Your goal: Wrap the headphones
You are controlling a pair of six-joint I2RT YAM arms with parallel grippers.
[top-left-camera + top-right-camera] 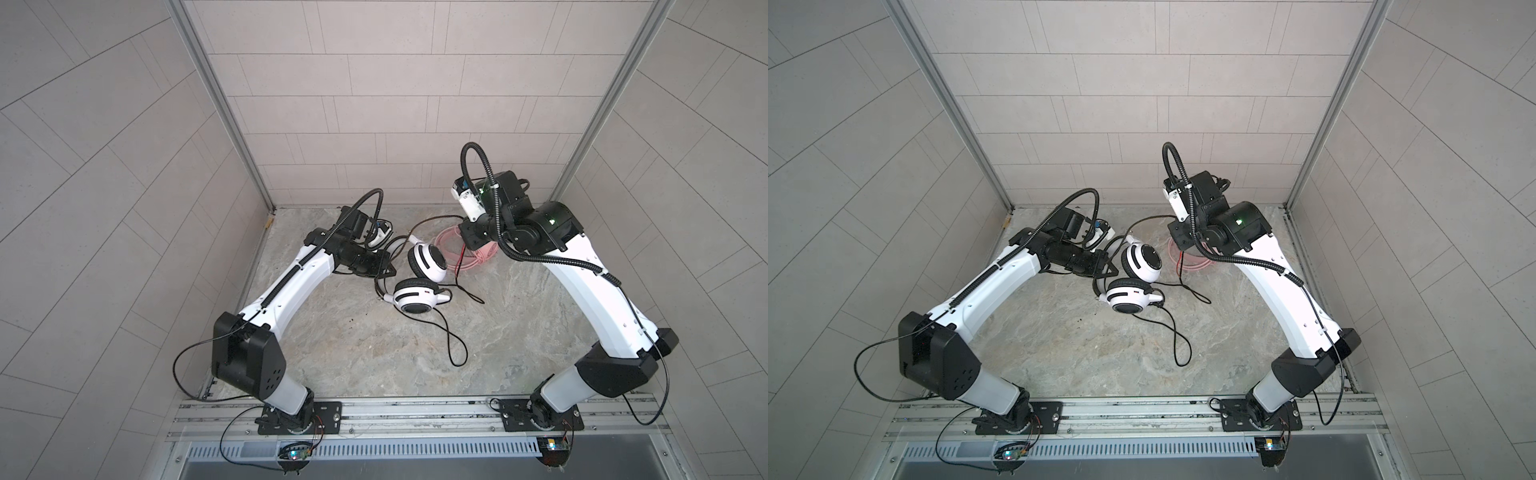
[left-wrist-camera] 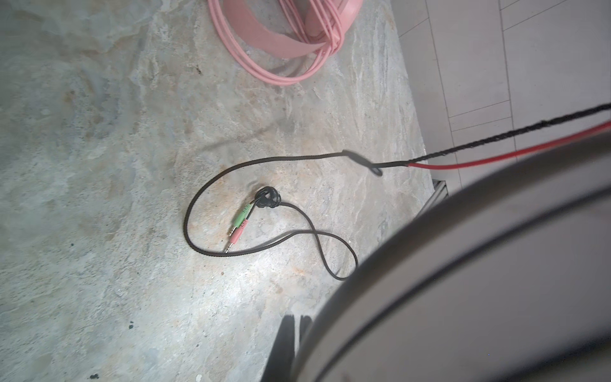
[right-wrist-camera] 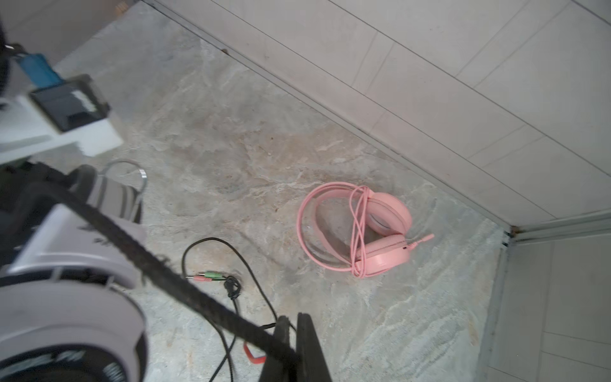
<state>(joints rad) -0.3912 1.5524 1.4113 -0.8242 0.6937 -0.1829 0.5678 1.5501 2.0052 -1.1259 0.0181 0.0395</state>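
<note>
The stone-patterned counter is closed in by tiled walls at the back and on both sides. Open room is left on its near half, where one loop of the black cable is trailed. The white-and-black headset is found left of centre, and its headband is grasped by the clenched left hand. The pink headset, wound in its own cable, is laid near the back right corner, apart from the wall edge. The right hand is clenched on the braided black cable. Green and pink plugs are seen lying between the headsets.
</note>
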